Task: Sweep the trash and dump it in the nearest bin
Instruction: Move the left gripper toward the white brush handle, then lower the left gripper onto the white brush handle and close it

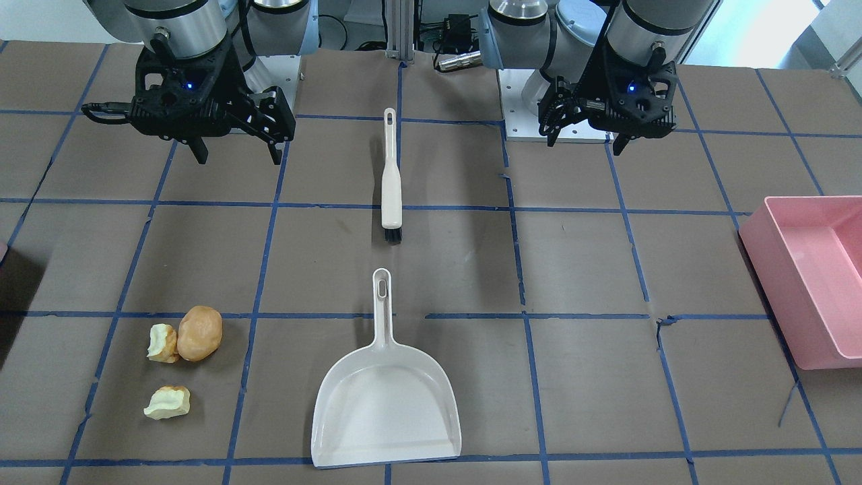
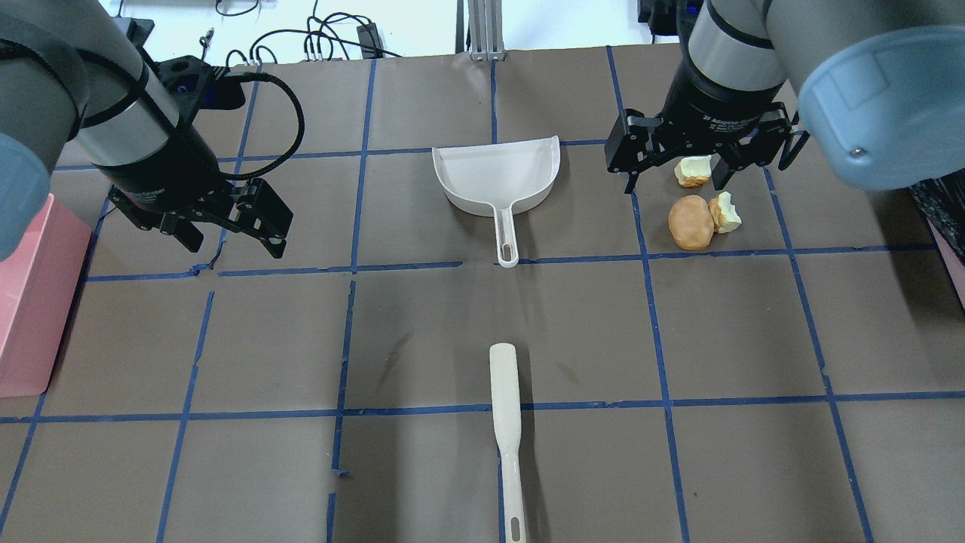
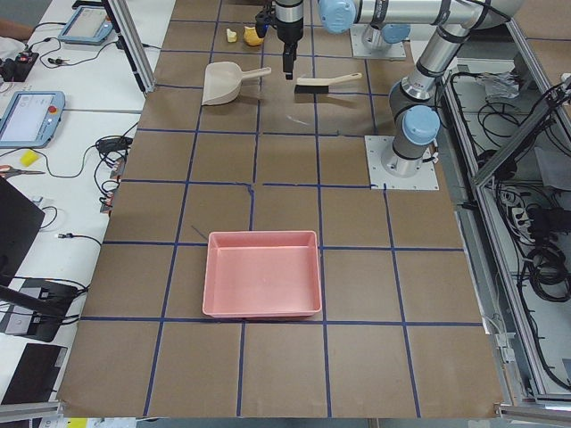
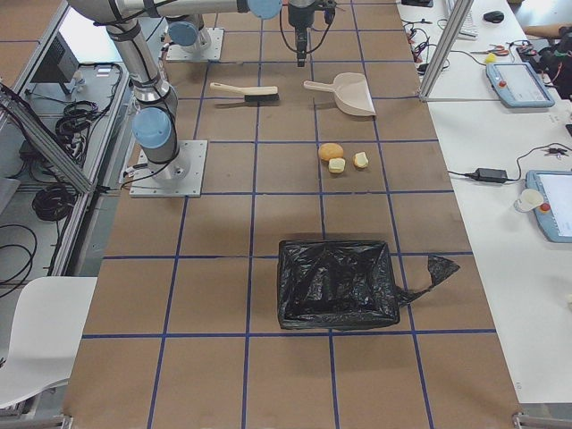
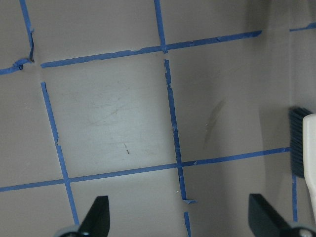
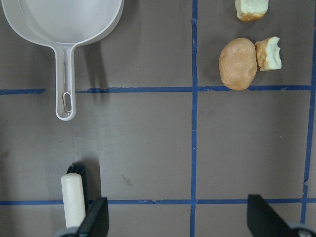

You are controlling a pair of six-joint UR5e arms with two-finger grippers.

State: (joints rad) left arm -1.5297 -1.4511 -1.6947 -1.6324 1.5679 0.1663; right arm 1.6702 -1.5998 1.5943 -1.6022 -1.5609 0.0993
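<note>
Exterior front-facing: plastic dustpan [image 1: 387, 411]; rounded tan lump [image 1: 199, 333]; 2 jagged chunks [image 1: 162, 343] [image 1: 168, 402].

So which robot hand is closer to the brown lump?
Right. The right gripper hangs on the same side as the brown lump; the left gripper is beyond the brush.

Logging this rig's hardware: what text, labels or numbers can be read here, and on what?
"2F Adaptive": white print on the black collar above the right end effector, overhead view; rest blurred.
White print above the left end effector: too blurred to read.
No text seen on the white plastic dustpan, white brush or pink bin.
</note>
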